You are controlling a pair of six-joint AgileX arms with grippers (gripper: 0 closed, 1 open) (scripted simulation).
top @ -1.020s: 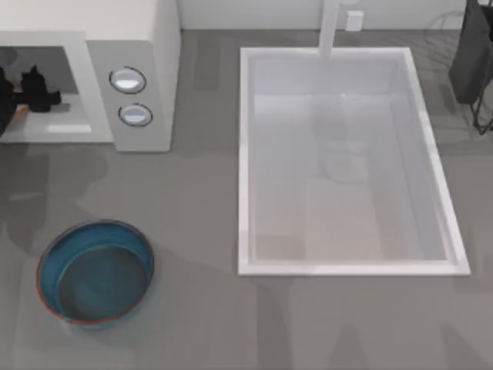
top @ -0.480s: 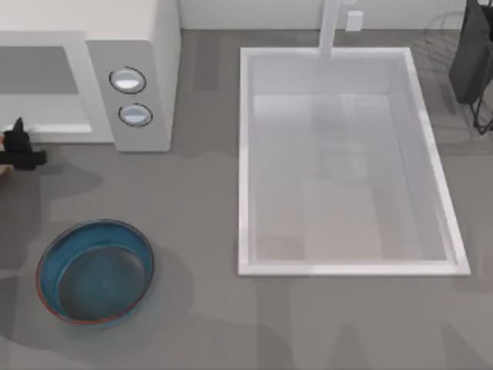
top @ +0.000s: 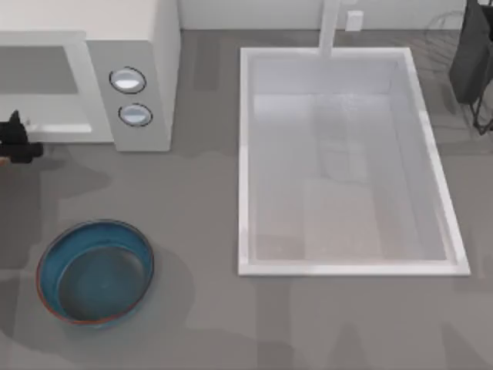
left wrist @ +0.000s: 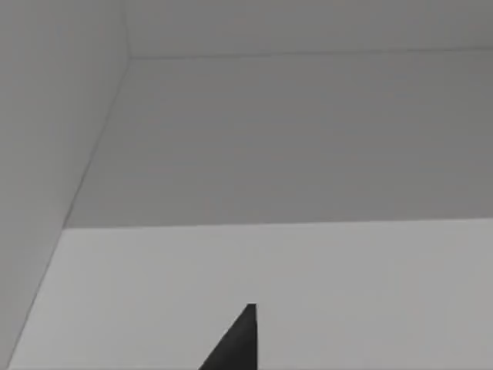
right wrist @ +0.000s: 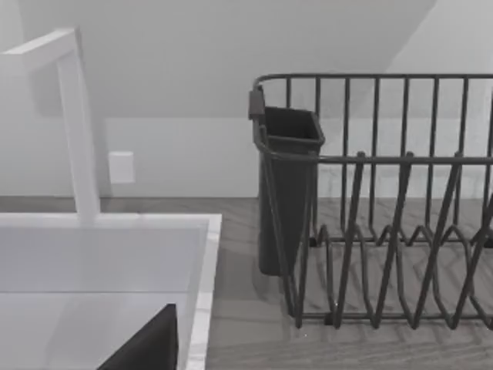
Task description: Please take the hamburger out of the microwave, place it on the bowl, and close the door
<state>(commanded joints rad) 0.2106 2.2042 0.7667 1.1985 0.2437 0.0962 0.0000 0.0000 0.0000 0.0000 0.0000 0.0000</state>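
Left end effector (top: pixel 17 142) at the mouth of the microwave (top: pixel 131 46), level with its front edge; whether its fingers are parted or closed on anything cannot be told, and the hamburger cannot be made out, so it may be in the grip or in the cavity. The left wrist view shows the cavity's bare pale floor and walls with one dark fingertip (left wrist: pixel 235 343). The bowl (top: pixel 96 270) stands on the desk (top: pixel 200 231) well below and to the right of the end effector. Judged risks: a light grip could drop the hamburger on the way to the bowl; a low pass could strike the rim; a missed grasp would mean an empty carry. The door still awaits closing. Right arm parked near the dish rack (right wrist: pixel 385 200).
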